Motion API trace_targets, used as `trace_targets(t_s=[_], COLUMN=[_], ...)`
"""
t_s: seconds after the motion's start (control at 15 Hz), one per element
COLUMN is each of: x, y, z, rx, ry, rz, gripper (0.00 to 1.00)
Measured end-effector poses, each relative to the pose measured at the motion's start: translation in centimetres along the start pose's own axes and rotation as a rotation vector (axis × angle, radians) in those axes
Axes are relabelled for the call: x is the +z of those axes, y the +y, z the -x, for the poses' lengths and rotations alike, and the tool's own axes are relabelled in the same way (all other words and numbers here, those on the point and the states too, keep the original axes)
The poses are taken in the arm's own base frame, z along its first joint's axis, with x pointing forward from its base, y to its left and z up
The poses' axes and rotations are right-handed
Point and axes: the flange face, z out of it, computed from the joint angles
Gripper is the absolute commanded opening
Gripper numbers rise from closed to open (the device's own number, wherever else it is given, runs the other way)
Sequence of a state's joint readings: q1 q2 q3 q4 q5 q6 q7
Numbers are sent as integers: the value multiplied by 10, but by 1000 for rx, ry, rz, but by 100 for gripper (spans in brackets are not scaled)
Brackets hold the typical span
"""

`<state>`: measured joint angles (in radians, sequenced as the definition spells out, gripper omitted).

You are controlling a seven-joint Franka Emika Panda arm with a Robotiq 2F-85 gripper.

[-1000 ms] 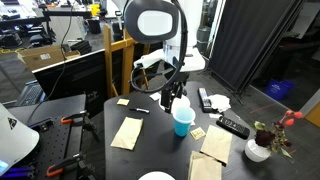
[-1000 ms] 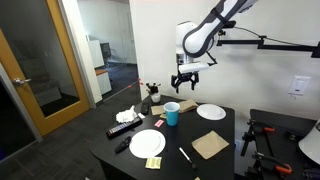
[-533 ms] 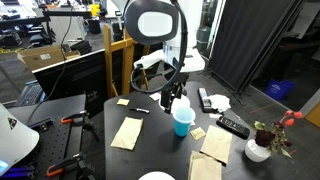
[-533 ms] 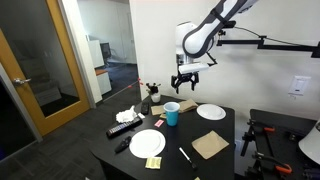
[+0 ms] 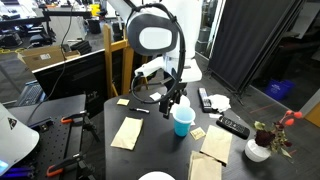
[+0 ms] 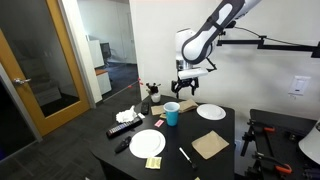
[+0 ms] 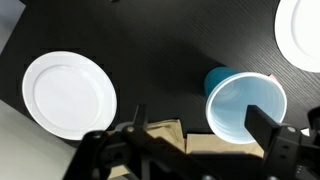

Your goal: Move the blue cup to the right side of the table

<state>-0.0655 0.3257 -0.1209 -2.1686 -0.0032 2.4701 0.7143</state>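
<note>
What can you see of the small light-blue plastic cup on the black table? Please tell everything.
The small light-blue plastic cup is a round, slightly tapered tumbler with a thin rim. It stands upright, mouth up, and looks empty inside. It rests on the black table, between two white plates. The open gripper hangs above it without touching. A tan paper piece lies close beside it.

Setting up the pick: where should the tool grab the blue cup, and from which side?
Probably from straight above, closing across the wall just below the rim. The blue cup stands upright, mouth up, round, and looks narrower than the gap of the open tool, which hangs above it, offset to one side.
</note>
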Motion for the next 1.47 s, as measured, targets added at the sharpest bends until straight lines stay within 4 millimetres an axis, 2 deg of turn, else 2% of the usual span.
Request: trace_targets(t_s=[0.47, 1.13, 1.47], x=[23, 54, 70], y=[-4, -8, -17], z=[-4, -10, -17], rx=[53, 60, 55], ry=[13, 0, 7], rz=[-54, -22, -12], gripper=[100, 100, 100])
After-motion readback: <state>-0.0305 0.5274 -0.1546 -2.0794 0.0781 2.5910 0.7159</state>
